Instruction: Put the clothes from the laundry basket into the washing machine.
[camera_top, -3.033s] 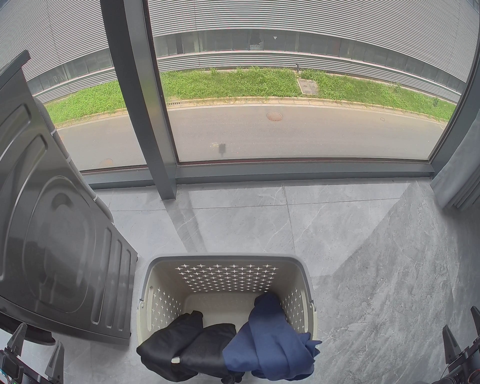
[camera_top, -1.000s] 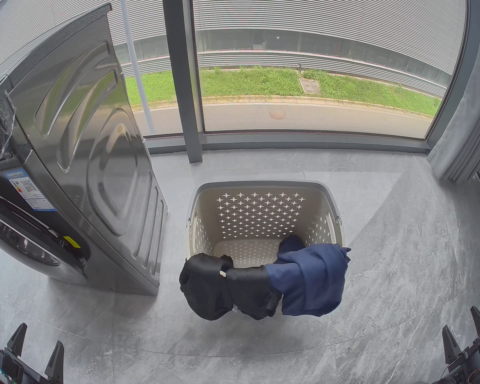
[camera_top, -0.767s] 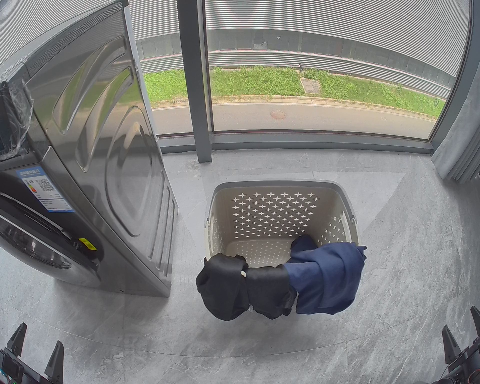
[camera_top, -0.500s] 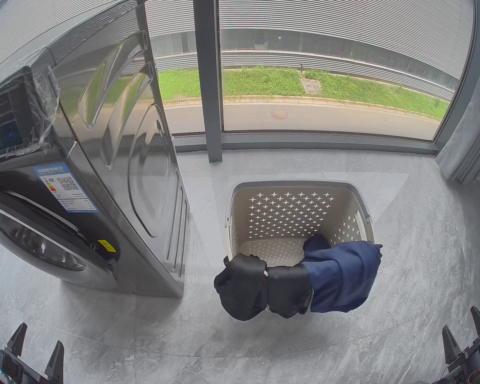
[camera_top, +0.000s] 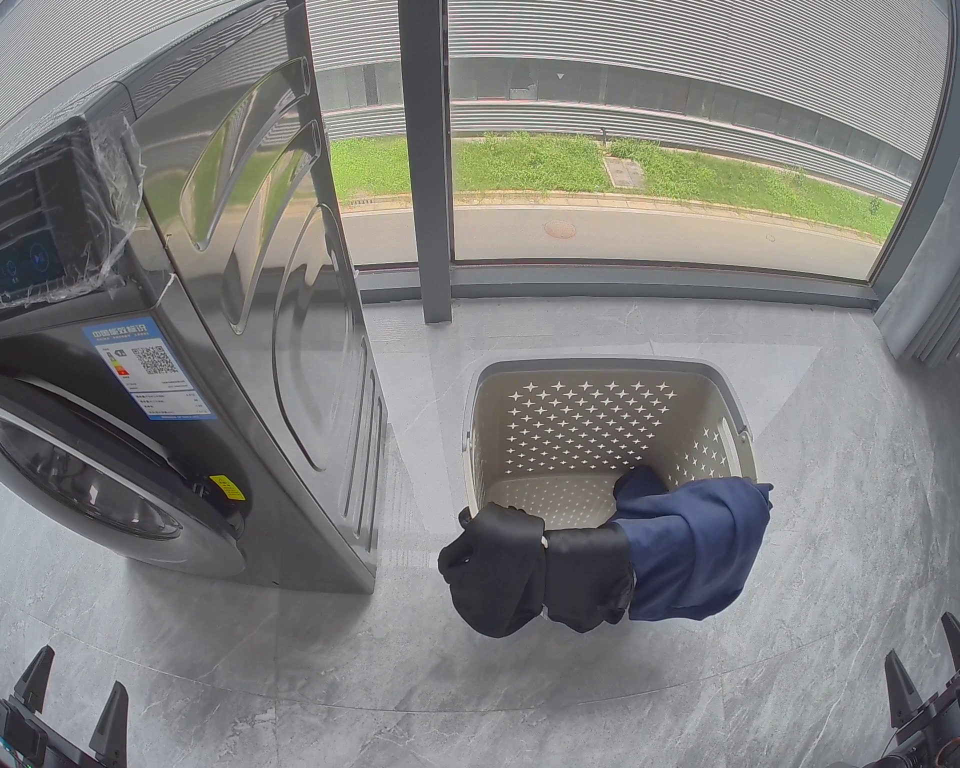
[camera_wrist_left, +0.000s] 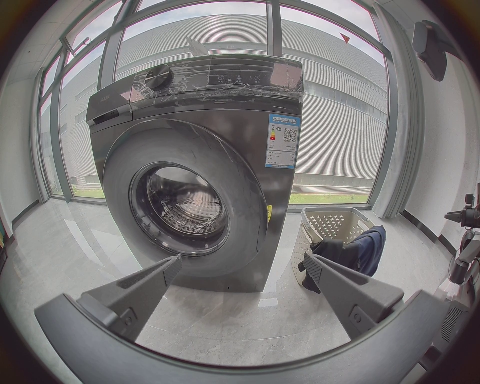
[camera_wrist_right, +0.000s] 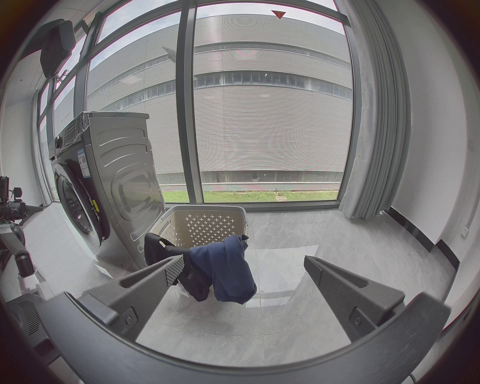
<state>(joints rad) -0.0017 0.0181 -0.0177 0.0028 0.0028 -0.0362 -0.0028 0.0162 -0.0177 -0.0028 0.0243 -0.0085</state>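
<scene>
A beige laundry basket stands on the grey floor right of a dark washing machine. A black garment and a blue garment hang over the basket's near rim. The machine's round door is ajar. My left gripper hangs open and empty, facing the machine front from well back; its fingertips show at the bottom left of the head view. My right gripper is open and empty, well short of the basket and the blue garment.
A tall window with a dark pillar runs behind the basket. A grey curtain hangs at the far right. Open tiled floor lies between the grippers and the basket.
The whole head view has swung and pulled back: the washing machine front has come into sight and the basket sits farther off. Both grippers stay at the same place in the view.
</scene>
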